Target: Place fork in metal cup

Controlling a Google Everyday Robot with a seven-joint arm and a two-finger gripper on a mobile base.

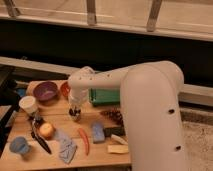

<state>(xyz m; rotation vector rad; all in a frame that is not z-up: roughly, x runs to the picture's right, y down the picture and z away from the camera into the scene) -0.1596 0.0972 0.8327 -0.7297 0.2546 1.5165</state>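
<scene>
the gripper (78, 104) hangs low over the wooden table (100, 152), just above a small shiny thing that may be the metal cup (75, 118), and no fork is discernible, so progress stays unclear.

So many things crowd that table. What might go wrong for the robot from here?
The claw hangs low over the table, with a white cup, purple bowl and orange fruit close by. A sideways sweep might knock one over. The big white arm hides part of the table from the camera, so things behind it may go unseen.
</scene>
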